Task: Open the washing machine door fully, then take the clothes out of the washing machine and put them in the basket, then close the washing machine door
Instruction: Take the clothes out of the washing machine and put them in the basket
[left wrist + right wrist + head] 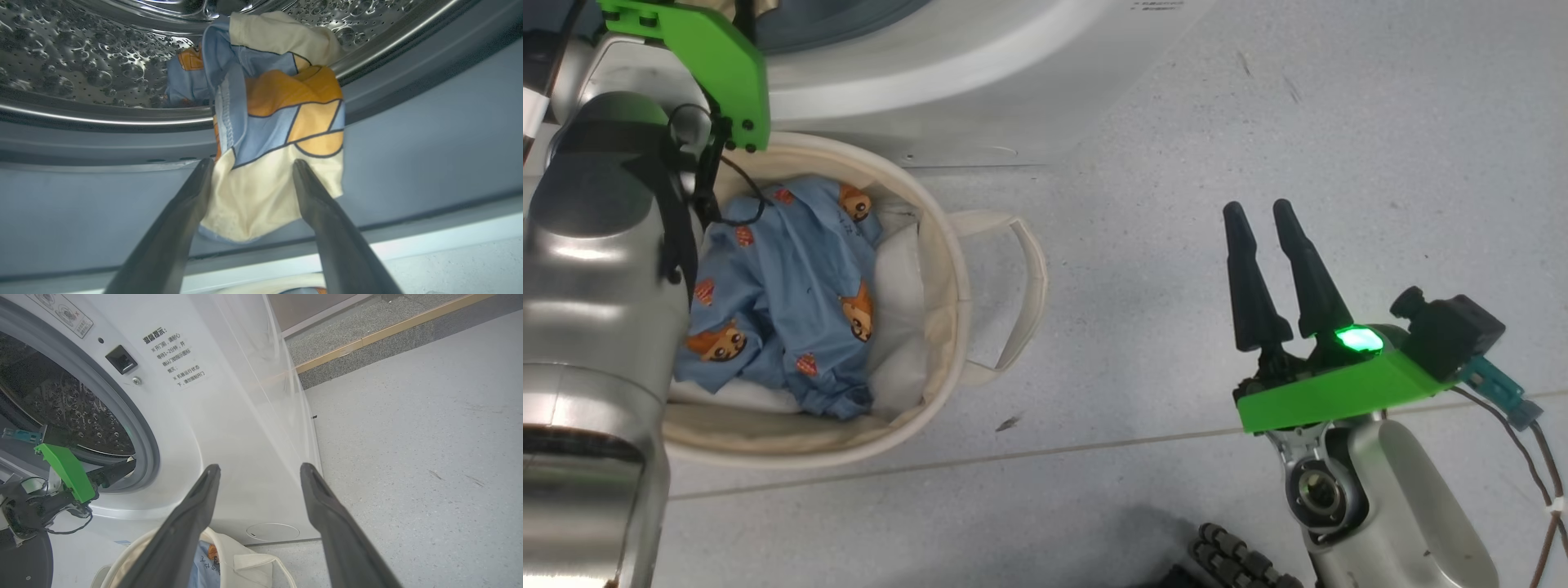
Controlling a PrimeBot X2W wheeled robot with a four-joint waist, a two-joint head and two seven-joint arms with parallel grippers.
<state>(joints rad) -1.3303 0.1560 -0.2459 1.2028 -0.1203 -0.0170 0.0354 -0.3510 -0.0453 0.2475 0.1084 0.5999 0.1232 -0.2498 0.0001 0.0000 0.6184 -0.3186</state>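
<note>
Left wrist view: left gripper (252, 162), spread open, straddles the patchwork garment (282, 118) drooping from the washing machine drum (81, 73), seemingly soft, light, best pinched mid-fold.

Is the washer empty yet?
Not empty: a blue, orange and cream garment hangs out over the drum rim, within the open left pincer.

Head view: left arm (596, 269) covering basket (943, 269) rim and clothes (792, 286) edge; washing machine (980, 73) running off top edge. Right wrist view: basket running off bottom edge behind right gripper (260, 467); label (175, 361) print up-left of right gripper appearing illegibly small.
</note>
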